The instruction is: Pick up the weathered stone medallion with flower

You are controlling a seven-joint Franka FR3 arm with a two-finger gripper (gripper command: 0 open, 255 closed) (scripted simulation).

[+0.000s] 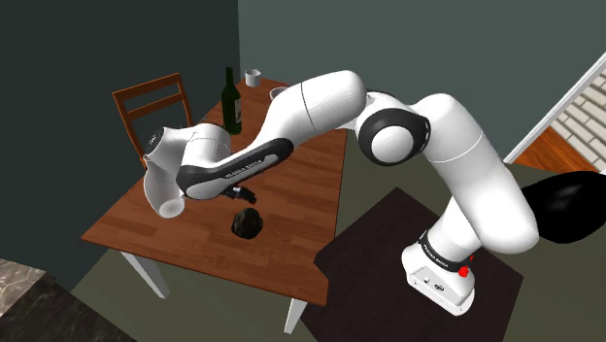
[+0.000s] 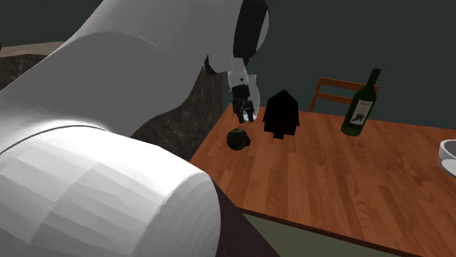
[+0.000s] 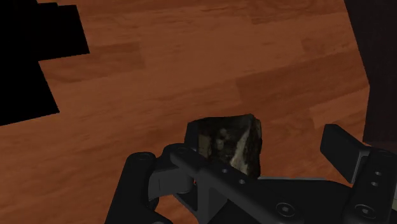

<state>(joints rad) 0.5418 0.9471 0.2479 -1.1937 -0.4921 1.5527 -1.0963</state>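
well, the wooden desk point(image 1: 296, 228) stands on a grey-green floor by dark teal walls, with a wooden chair point(image 1: 151, 102) at its far corner and a dark rug point(image 1: 379, 257) under the stand. the dark stone medallion point(image 1: 248, 224) lies on the planks just beneath the hand point(image 1: 241, 192), whose fingers stand apart with the stone between them.

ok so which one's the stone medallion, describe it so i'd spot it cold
Find the wooden table. Just below the robot's open hand lies the stone medallion, a small dark chunk. Unlike the tall green bottle further along, it is low, rough and mottled grey-brown.
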